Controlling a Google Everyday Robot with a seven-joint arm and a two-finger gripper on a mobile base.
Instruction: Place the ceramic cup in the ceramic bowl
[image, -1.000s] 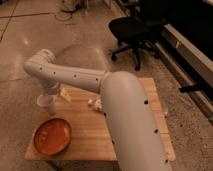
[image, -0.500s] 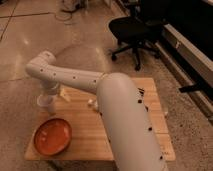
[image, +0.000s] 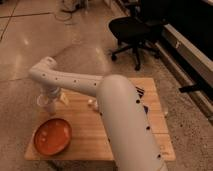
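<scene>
The ceramic cup (image: 45, 103) is a small white tumbler. It stands on the table, at the table's left edge. My gripper (image: 49, 101) is open above it, just below the white wrist. The ceramic bowl (image: 52, 136) is a shallow orange-red dish on the front left corner of the wooden table (image: 82, 135). It lies just below and in front of the cup and does not touch it. My thick white arm runs from the lower right across the table and hides its middle.
A small pale object (image: 92, 103) and a yellowish item (image: 64, 98) lie on the table near the arm. A dark object (image: 140, 92) sits at the table's right side. A black office chair (image: 132, 30) stands behind the table on the concrete floor.
The open gripper has shifted slightly down, toward the cup. The bowl has not moved.
</scene>
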